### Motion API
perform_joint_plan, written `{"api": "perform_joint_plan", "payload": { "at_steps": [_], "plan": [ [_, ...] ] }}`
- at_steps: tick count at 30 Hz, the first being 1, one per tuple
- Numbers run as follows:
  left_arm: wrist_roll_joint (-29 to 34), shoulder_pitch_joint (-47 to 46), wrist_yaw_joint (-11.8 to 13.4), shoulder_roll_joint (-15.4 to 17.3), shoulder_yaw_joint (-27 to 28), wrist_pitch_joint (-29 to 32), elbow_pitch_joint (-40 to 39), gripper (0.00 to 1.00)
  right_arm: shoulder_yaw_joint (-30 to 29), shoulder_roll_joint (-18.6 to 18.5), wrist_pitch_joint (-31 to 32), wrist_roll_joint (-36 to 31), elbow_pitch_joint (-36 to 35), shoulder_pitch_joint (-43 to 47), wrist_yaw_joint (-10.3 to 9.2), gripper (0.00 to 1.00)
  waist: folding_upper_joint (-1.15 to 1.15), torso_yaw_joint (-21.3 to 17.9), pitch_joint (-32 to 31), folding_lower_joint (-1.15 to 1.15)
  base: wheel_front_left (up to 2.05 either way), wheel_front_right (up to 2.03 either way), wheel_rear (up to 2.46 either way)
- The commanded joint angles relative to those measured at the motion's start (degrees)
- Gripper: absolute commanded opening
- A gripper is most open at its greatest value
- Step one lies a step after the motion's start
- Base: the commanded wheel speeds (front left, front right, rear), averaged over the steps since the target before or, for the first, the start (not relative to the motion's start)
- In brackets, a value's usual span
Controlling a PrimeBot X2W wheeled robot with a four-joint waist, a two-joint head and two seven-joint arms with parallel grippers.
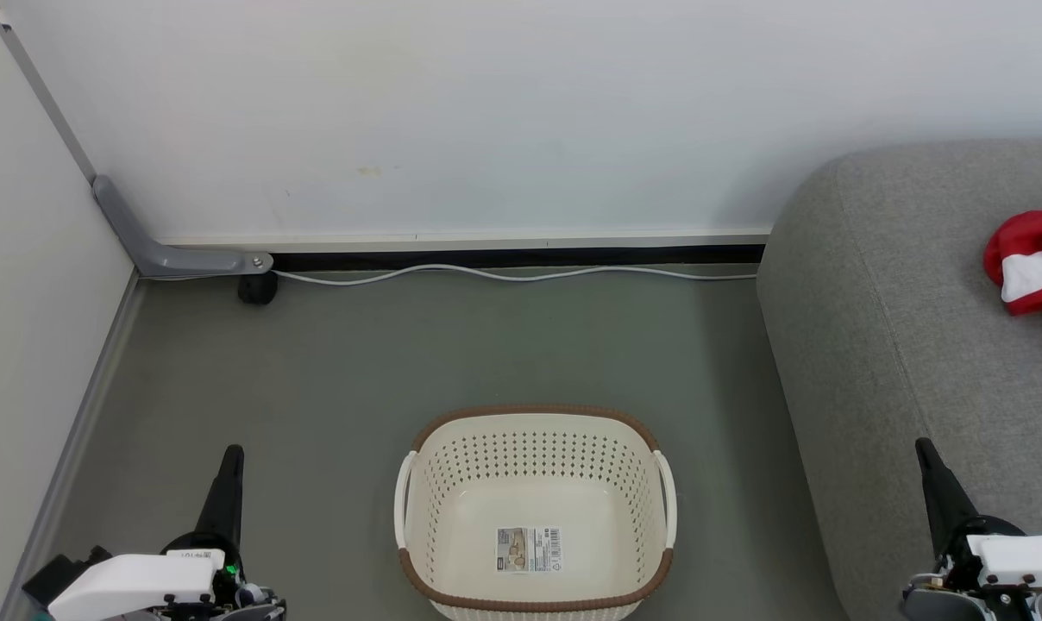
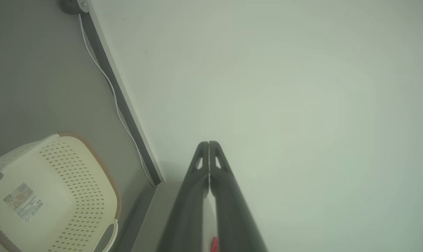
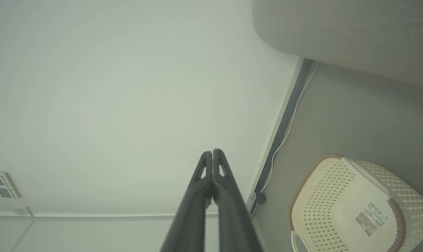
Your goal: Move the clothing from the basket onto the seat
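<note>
Head view, items listed from the task's goods outward.

1. Clothing [image 1: 1034,263]: red fabric with a white band and a small white label, bunched up. It lies on top of the seat at the right edge of the view, which cuts off part of it, well apart from the basket.
2. Seat [image 1: 900,345]: grey upholstered sofa with a rounded end, standing on the floor to the right of the basket. Its end also shows at the top of the right wrist view [image 3: 355,31].
3. Basket [image 1: 534,457]: cream perforated plastic with a brown rim and two white side handles, upright on the floor at bottom centre. The barcode sticker [image 1: 530,549] on its bottom is in full view. The basket also appears in the left wrist view [image 2: 75,168] and the right wrist view [image 3: 323,196].
4. Left gripper [image 1: 232,455]: lower left, above the floor and away from the basket. Its fingers are pressed together on nothing, as the left wrist view confirms [image 2: 209,144].
5. Right gripper [image 1: 925,448]: lower right, in front of the seat's side. Its fingers are closed on each other and hold nothing, which is clear in the right wrist view [image 3: 212,153].
6. Floor [image 1: 357,362]: grey-green.
7. Cable [image 1: 504,274]: white, running along the foot of the wall [image 1: 486,112].
8. Bracket [image 1: 154,250]: grey, set in the left corner.
</note>
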Motion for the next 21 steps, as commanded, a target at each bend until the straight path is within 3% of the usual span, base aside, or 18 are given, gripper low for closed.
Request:
{"api": "perform_joint_plan", "payload": {
  "at_steps": [1, 9, 21],
  "plan": [
    [-2.2, -3.6, -0.5, 1.0, 1.8, 0.6, -1.9, 0.0, 0.8, -0.6, 1.1, 2.4, -2.2, -2.6, 0.08, 0.0, 0.0, 0.0, 0.0, 0.0, 0.0, 0.0, 0.0],
    [-7.3, -4.2, -0.7, 1.1, 2.2, 2.0, -2.3, 0.0, 0.4, -0.5, 2.4, 7.6, -2.8, -2.8, 0.09, 0.0, 0.0, -0.2, 0.0, 0.0, 0.0, 0.0, 0.0],
    [-7.4, -4.2, -0.7, 1.1, 2.2, 1.9, -2.3, 0.0, 0.4, -0.5, 2.4, 7.6, -2.8, -2.8, 0.09, 0.0, 0.0, -0.2, 0.0, 0.0, 0.0, 0.0, 0.0]
  ]
}}
